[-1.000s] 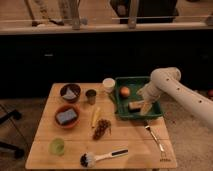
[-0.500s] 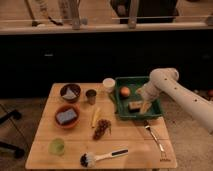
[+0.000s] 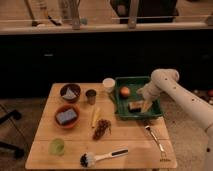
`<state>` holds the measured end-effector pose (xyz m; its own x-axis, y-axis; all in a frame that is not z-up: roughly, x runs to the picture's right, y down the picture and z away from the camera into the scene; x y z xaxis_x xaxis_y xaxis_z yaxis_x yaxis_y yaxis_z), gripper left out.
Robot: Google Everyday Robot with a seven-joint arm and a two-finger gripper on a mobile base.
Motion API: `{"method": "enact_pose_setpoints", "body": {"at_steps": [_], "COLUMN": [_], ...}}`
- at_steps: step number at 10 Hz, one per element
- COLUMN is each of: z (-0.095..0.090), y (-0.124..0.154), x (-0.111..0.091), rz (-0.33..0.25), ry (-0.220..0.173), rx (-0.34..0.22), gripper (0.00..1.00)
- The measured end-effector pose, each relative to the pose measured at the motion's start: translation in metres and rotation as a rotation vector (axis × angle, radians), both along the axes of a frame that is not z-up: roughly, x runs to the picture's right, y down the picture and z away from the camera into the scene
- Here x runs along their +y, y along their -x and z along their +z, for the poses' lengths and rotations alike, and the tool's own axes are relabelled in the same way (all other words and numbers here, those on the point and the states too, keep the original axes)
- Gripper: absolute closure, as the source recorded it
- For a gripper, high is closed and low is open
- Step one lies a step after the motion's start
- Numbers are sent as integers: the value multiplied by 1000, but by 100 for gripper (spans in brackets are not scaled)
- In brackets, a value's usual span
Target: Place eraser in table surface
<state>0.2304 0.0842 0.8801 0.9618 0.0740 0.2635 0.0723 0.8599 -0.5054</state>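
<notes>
Hazard entry: gripper (image 3: 146,105), still open, low in green tray (image 3: 120,108) just beside eraser (image 3: 135,105) on tray floor near orange fruit (image 3: 125,91); risks: weak hold dropping eraser back, or snagging tray rim before reaching table (image 3: 75,135)

**One high view, angled down on the table**

Looks down from above and in front of the wooden table (image 3: 131,136) — steeply enough to show its whole top. Faces the dark cabinet front (image 3: 75,55) behind it. Sits at middling range, close enough to fill most of the width with the table. Catches the arm (image 3: 186,100) entering from the right edge, with the gripper (image 3: 145,106) low inside the green tray (image 3: 121,107) at the table's far right corner.
</notes>
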Motion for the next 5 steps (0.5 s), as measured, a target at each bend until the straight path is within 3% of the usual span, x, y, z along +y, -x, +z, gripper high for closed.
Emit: {"method": "enact_pose_setpoints", "body": {"at_steps": [5], "z": [31], "y": [-8], "x": [8], "rz": [-27], "ry": [84], "rx": [4], "gripper": [20]}}
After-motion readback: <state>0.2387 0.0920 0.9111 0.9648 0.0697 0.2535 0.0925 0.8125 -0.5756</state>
